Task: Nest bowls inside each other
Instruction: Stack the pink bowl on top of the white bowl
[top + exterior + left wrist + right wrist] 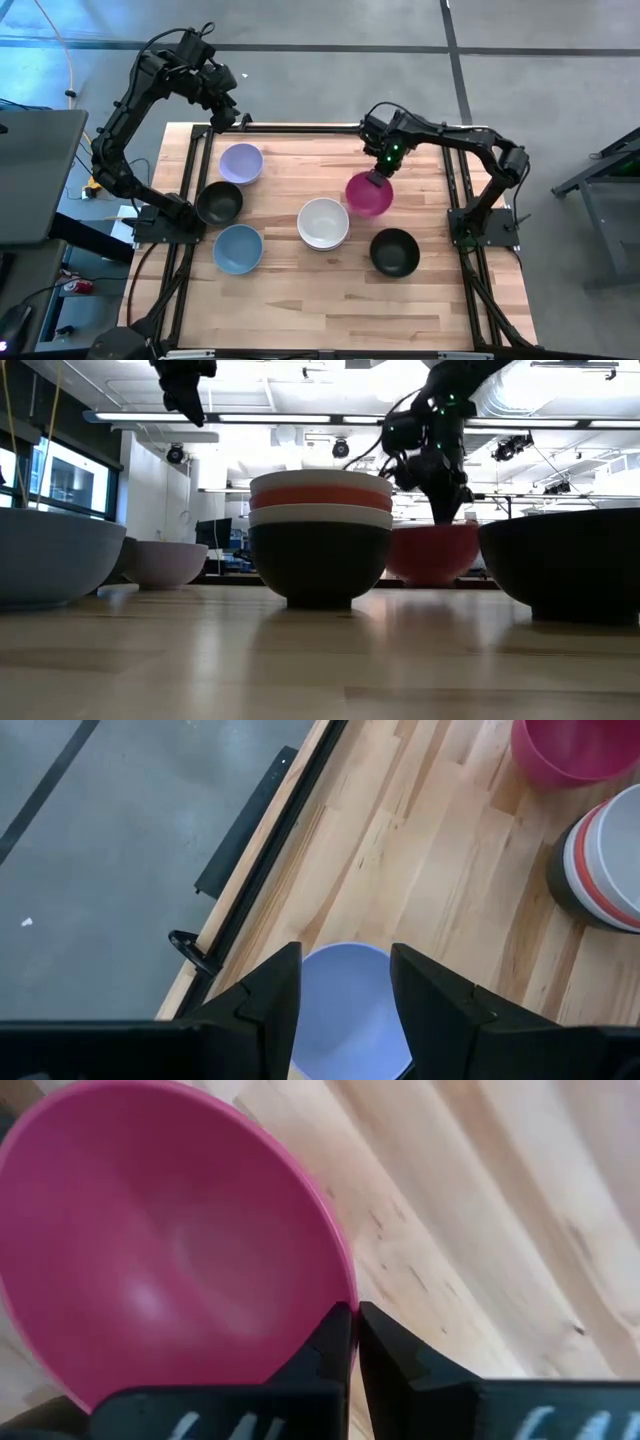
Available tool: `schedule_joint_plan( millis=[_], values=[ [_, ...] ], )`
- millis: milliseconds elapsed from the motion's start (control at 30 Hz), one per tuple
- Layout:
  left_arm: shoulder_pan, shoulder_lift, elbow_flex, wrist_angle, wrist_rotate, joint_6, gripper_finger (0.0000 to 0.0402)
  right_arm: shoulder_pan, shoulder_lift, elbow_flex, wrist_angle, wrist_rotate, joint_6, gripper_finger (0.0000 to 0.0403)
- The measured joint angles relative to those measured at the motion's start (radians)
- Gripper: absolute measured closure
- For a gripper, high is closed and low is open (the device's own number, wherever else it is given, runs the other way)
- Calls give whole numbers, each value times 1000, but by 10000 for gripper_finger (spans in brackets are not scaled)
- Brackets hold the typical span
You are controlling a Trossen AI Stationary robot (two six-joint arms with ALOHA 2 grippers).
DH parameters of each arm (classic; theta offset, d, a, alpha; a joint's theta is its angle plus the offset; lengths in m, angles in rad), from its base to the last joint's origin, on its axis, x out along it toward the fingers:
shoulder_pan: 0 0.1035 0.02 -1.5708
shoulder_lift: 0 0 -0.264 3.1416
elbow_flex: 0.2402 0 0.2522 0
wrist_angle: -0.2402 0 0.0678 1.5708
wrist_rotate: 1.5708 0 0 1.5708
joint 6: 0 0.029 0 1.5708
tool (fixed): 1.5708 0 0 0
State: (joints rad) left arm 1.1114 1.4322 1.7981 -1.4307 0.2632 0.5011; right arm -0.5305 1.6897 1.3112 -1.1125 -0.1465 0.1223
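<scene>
A magenta bowl (369,195) sits right of centre, with my right gripper (377,176) shut on its far rim. Beside it stands a stack (320,540): a black bowl on the table with white, red and white bowls nested in it. A lavender bowl (241,163), a black bowl (219,203) and a blue bowl (237,249) rest on their bases at the left. Another black bowl (394,252) rests near the right. My left gripper (228,118) hangs open, high over the table's far-left corner, above the lavender bowl (350,1010). My right gripper (355,1315) pinches the magenta bowl's rim (343,1290) on its far side, one finger inside the bowl and one outside. The fingers come from above, pointing down. Whether the bowl's base is on the table or just off it, I cannot tell.
Black rails (300,128) frame the wooden table (330,300). The nearest third of the table holds no objects. The stack (323,223) stands close to the magenta bowl's left. Room lights and equipment show beyond the far edge.
</scene>
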Motion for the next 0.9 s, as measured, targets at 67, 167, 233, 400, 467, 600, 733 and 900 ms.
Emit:
schedule_joint_plan(
  millis=[67,167,233,400,467,600,733,900],
  values=[
    [0,0,0,0,0,0,259,-10,0,47,-44,0,0,402],
    [0,0,0,0,-1,0,259,-25,0,125,-116,0,0,402],
    [0,0,0,0,-1,0,259,-32,0,179,-161,-1,0,402],
    [0,0,0,0,-2,8,259,-41,0,317,-269,-16,41,402],
    [0,0,0,0,-2,10,259,-37,0,366,-294,-33,67,403],
    [0,0,-22,12,-2,18,259,3,0,425,-305,-90,125,403],
    [5,0,-93,37,-4,27,259,56,0,438,-305,-116,187,403],
    [18,0,-194,64,-5,62,259,121,0,434,-286,-123,275,403]
  ],
)
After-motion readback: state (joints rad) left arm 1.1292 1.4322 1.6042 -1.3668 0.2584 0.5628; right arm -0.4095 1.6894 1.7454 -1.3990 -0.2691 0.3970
